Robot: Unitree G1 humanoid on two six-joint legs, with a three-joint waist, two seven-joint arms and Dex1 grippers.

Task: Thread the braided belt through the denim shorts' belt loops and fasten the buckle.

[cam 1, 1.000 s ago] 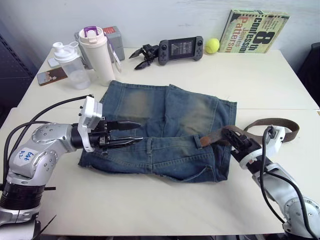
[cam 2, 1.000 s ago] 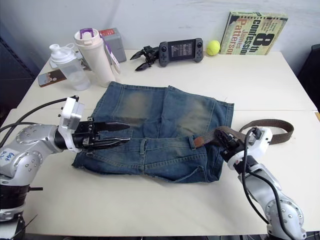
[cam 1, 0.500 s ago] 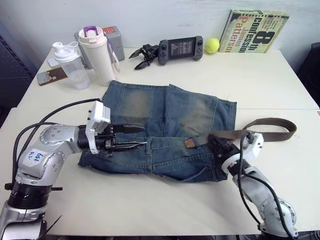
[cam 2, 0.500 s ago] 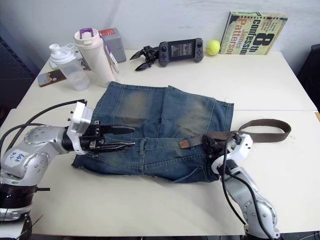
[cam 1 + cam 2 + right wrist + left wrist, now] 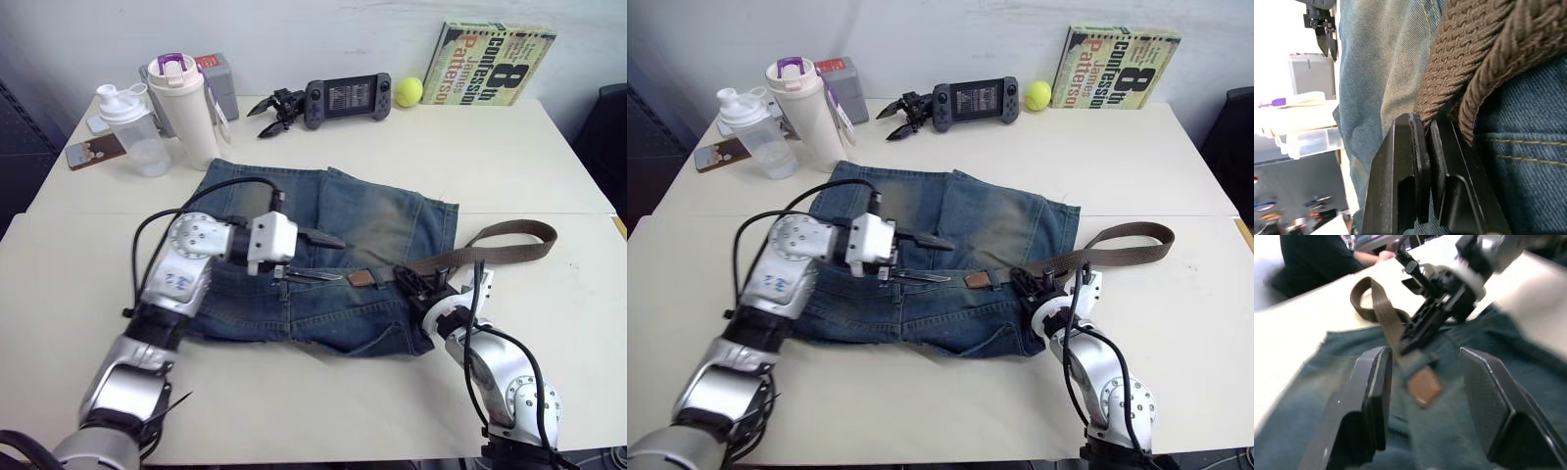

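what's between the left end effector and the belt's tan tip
Nothing visible. The left end effector is open over the denim shorts, and the tan tip of the braided belt lies just ahead of its fingers. The right end effector grips the belt just behind it.

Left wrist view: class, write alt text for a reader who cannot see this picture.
Two open black fingers of the left gripper frame the tan leather tip of the braided belt lying on the denim shorts. Just beyond, the right gripper holds the strap, which loops back over the pale table.
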